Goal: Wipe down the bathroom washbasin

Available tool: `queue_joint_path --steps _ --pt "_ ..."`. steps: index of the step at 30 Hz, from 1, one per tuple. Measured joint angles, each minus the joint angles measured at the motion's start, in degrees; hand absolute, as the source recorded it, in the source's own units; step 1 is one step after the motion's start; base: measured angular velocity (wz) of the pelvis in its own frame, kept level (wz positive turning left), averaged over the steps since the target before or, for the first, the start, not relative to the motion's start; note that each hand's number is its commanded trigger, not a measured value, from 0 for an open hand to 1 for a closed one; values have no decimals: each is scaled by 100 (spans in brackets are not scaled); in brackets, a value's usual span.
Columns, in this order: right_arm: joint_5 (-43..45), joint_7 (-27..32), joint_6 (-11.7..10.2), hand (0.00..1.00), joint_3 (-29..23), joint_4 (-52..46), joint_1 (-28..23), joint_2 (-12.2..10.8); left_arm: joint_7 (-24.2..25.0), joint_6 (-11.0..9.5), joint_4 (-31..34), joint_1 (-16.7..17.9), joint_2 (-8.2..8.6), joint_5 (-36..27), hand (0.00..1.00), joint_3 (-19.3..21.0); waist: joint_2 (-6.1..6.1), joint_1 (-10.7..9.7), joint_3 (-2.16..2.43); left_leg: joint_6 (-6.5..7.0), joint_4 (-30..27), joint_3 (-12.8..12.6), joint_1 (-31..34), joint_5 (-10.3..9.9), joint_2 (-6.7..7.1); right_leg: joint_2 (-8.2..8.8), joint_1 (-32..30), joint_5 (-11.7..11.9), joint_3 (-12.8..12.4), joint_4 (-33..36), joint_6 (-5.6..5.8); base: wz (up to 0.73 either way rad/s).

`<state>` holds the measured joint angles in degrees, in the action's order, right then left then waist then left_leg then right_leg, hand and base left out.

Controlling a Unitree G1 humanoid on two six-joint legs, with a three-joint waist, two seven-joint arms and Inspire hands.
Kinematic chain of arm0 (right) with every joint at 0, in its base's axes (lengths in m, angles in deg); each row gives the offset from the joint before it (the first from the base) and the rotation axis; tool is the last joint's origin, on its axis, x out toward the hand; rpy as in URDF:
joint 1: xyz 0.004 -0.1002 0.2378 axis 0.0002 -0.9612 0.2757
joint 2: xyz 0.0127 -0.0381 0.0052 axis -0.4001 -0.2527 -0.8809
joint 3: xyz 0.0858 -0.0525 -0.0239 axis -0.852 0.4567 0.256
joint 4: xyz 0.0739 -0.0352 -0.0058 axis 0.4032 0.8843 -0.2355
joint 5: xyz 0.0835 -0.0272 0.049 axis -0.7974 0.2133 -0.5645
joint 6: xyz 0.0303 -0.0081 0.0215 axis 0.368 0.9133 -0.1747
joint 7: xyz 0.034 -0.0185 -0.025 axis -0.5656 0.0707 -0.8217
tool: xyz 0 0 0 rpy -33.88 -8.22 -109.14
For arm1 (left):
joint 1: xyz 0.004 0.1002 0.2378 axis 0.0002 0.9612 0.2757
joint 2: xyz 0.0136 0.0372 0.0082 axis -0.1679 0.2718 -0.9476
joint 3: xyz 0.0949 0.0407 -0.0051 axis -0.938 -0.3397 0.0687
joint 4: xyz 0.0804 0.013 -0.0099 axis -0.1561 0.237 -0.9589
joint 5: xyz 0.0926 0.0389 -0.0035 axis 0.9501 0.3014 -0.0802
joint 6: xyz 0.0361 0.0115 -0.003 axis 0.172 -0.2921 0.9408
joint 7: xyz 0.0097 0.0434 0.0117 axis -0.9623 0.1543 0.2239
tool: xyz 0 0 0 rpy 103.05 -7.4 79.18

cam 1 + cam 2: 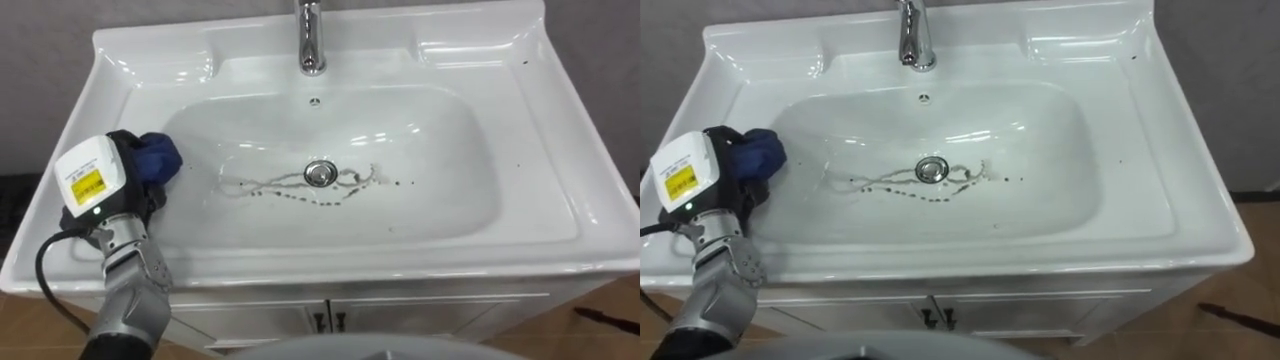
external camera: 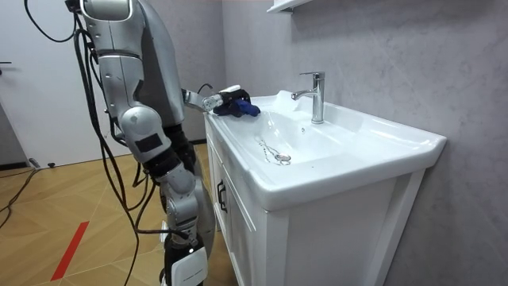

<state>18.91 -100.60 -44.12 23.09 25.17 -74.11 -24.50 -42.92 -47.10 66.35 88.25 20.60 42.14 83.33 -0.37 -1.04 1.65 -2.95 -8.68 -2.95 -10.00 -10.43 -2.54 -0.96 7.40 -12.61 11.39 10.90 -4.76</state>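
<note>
White basin (image 1: 540, 215) on cabinet (image 2: 238, 214), broad flat rim at right; left hand (image 1: 140, 195) on left rim, closed on blue cloth (image 1: 160, 152); dark streaks (image 1: 262, 187) around drain (image 1: 319, 173); faucet (image 1: 312, 40) at back edge; right hand (image 2: 187, 268) hanging low beside cabinet, state cannot be told; wood floor (image 2: 63, 199), grey wall (image 2: 381, 48)

- Lighting: bright, even and diffuse in all views.
- Glare: white streaks on the glossy basin (image 1: 540, 170) rim and bowl; highlights on the chrome faucet (image 1: 311, 40).
- Shadows: soft, faint grey along the bowl's left wall.
</note>
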Motion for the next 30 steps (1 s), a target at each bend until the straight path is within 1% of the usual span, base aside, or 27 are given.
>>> queue_joint_path --steps 1,2,4,6,8,10,11,12,15,17,18,19,20,21,23,24,26,30 --pt "-80 10 -15 0 33 6 -3 3 10 39 31 4 11 -2 100 -3 -4 -10 -2 0 3 0 10 0 0 2 6 0 9 1 0 0" --pt "-134 6 -76 0 57 4 -6 7 58 101 143 -28 16 -40 100 -3 -7 -26 -5 0 2 0 27 0 0 2 6 0 15 -5 0 0" --pt "-197 13 -161 0 61 4 -5 7 161 149 287 -41 14 -285 100 24 -20 -29 -24 0 2 0 40 0 0 6 5 1 35 -7 1 5" --pt "-249 47 -263 0 58 21 7 6 327 180 485 -46 17 -501 100 74 -35 -30 -59 1 -3 3 56 0 2 6 -10 0 33 -9 7 4" --pt "-317 107 -419 0 57 46 0 6 504 193 728 -24 43 -630 100 207 -44 -21 -102 1 -5 2 85 -1 4 6 -55 -1 31 -10 14 2" --pt "-396 160 -518 0 55 64 -15 9 565 195 904 -9 53 -668 100 271 -55 -17 -118 1 -8 1 148 -1 4 5 -120 4 36 -14 21 0" --pt "-438 210 -599 0 51 73 -12 11 583 193 990 -8 57 -670 100 275 -65 -16 -145 1 -6 -5 187 0 4 5 -160 10 39 -13 24 0" --pt "-440 234 -627 0 48 73 -11 9 585 193 1035 -6 68 -671 100 278 -72 -15 -161 1 -5 -8 199 -1 4 5 -172 13 37 -13 26 0" --pt "-449 301 -853 0 47 120 9 7 590 163 1298 26 140 -674 100 271 -94 -25 -168 1 -5 -8 282 -1 4 4 -246 41 28 -9 26 -3" --pt "-480 337 -968 0 47 140 13 8 600 134 1528 35 150 -690 100 224 -88 -31 -172 1 -10 -8 298 -1 3 4 -265 42 6 -10 25 -7" --pt "-512 341 -1042 0 48 219 45 7 599 82 1733 35 157 -692 100 197 -56 -32 -194 1 -10 -12 300 -1 3 2 -275 42 -20 -16 25 -12" --pt "-536 351 -1066 0 51 312 99 8 594 -23 1901 33 166 -747 100 186 -40 -39 -204 1 -10 -24 300 -2 2 3 -271 42 -42 -14 25 -15" --pt "-521 382 -1072 0 51 340 104 8 584 -129 2012 28 176 -781 100 185 -42 -59 -203 2 -10 -27 312 -4 2 9 -268 44 -42 -13 27 -12" --pt "-520 401 -1095 0 50 355 107 8 581 -179 2058 26 178 -783 100 185 -43 -72 -203 2 -10 -32 315 -4 2 11 -270 45 -41 -13 28 -7" --pt "-523 460 -1220 0 53 451 114 5 559 -273 2189 23 188 -787 100 165 -62 -166 -196 3 -12 -105 300 -6 -3 14 -268 46 -57 -5 30 -6" --pt "-523 464 -1238 0 53 478 120 5 555 -290 2216 23 194 -790 100 155 -68 -167 -197 4 -10 -142 289 -7 -5 13 -265 46 -70 -6 30 -15" --pt "-525 499 -1277 0 55 575 138 5 554 -428 2271 23 248 -796 100 130 -91 -168 -205 5 -6 -165 249 -9 -9 4 -252 46 -164 -8 30 -20" --pt "-475 572 -1319 0 54 679 136 -6 560 -584 2283 23 267 -794 100 -34 -109 -192 -203 8 -5 -174 237 -17 -16 -4 -253 46 -205 -9 31 -7"
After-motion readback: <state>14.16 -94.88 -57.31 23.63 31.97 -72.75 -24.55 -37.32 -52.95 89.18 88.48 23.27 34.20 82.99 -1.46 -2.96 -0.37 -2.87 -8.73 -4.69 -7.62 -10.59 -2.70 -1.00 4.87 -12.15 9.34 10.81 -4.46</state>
